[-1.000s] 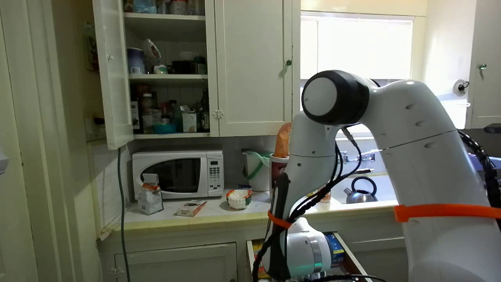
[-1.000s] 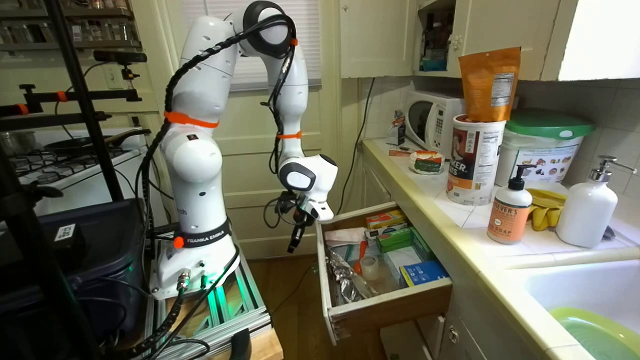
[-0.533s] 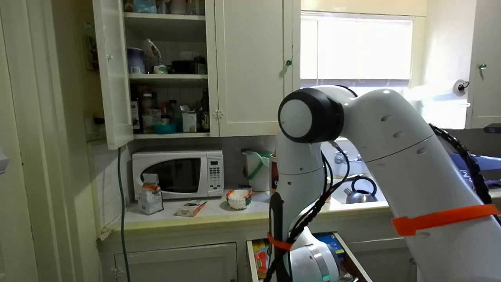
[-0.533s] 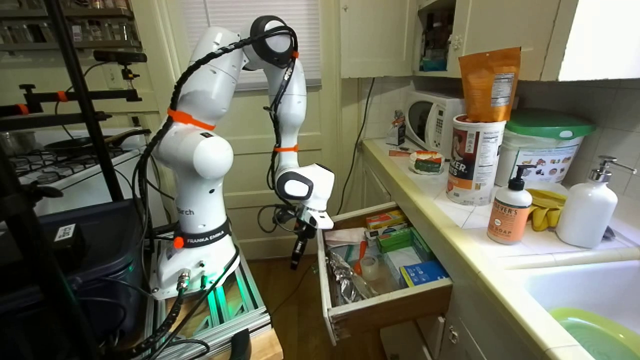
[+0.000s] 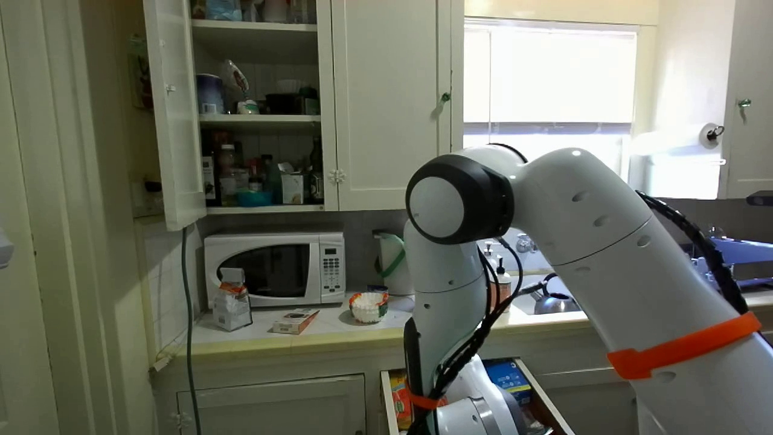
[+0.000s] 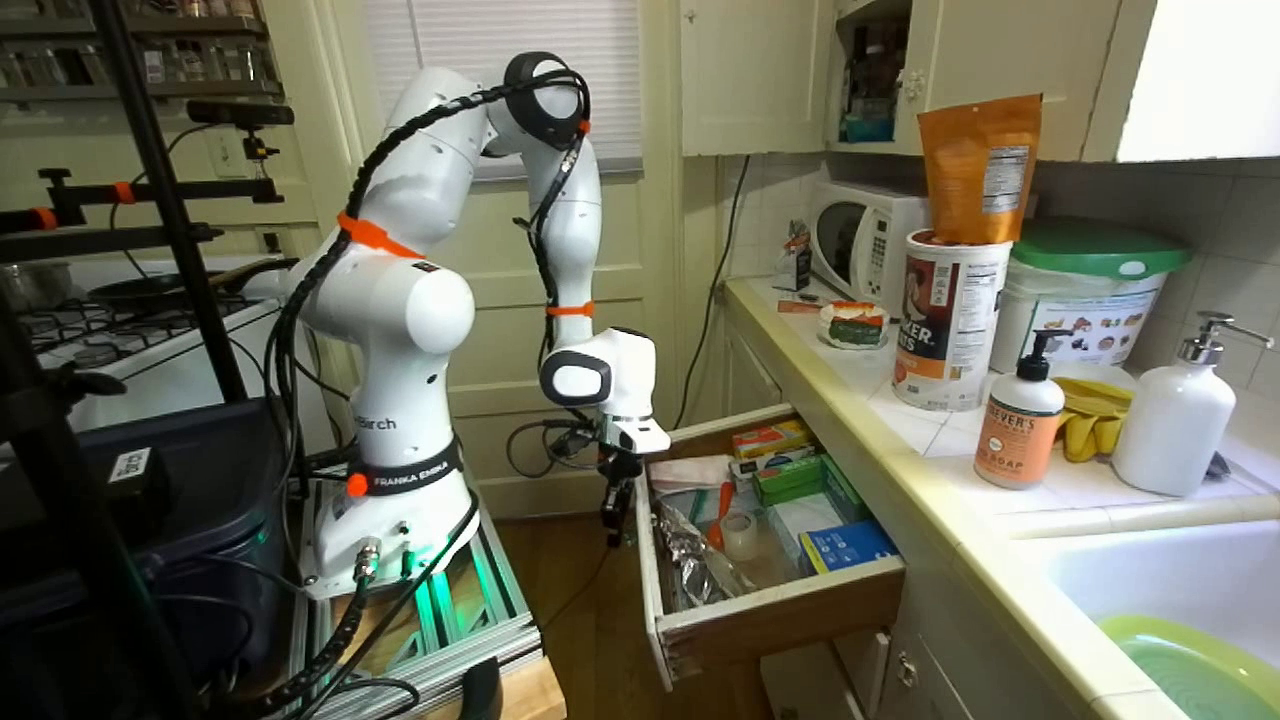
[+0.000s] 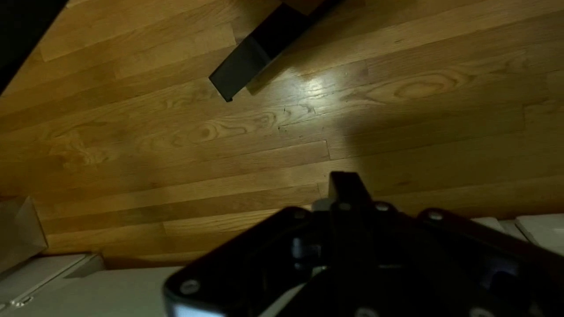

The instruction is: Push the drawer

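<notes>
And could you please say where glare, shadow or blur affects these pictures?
In an exterior view, the window is largely blown out to white; in the wrist view, a glint and dark shadows mark the wooden floor, and the dark pincer looks slightly out of focus.

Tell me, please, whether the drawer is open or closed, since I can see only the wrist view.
Observer: The drawer stands open, as both exterior views show.
Operator: Thank you; where is the gripper?
Observer: In an exterior view, the gripper hangs outside the drawer's front, but I cannot tell whether they touch.
Operator: And is anything inside?
Observer: Yes, a blue box lies toward the drawer's back.
</notes>
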